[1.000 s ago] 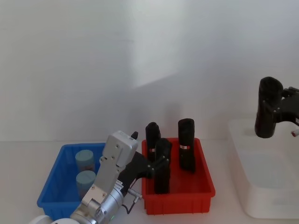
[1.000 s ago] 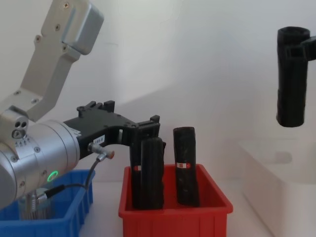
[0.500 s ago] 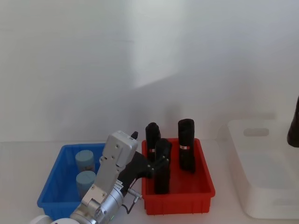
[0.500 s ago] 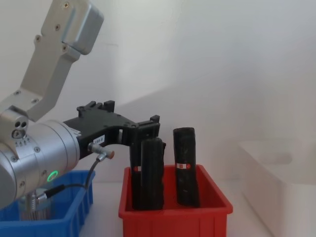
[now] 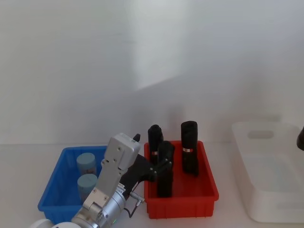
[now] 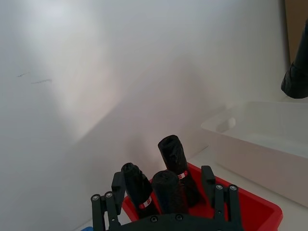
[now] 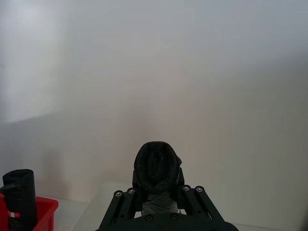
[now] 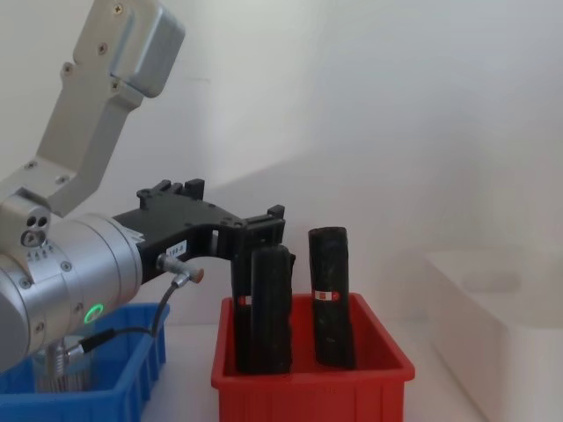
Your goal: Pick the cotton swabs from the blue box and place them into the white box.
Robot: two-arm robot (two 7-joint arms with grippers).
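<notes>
Cotton swabs (image 5: 86, 162) sit in the blue box (image 5: 52, 186) at 8 o'clock. My left fingers (image 6: 222, 198) hang spread by the red bin's (image 5: 180, 207) left rim; right fingers (image 7: 122, 202) pinch a black roll (image 7: 156, 166) at 3 o'clock, above the white box (image 5: 273, 211).

The blue box (image 5: 51, 187) and red bin (image 5: 180, 207) are smooth, glossy plastic; the white box (image 5: 275, 212) is smooth, duller plastic. Each black roll (image 5: 189, 142) looks like crinkled matt film. The left arm (image 8: 70, 281) is brushed grey metal.
</notes>
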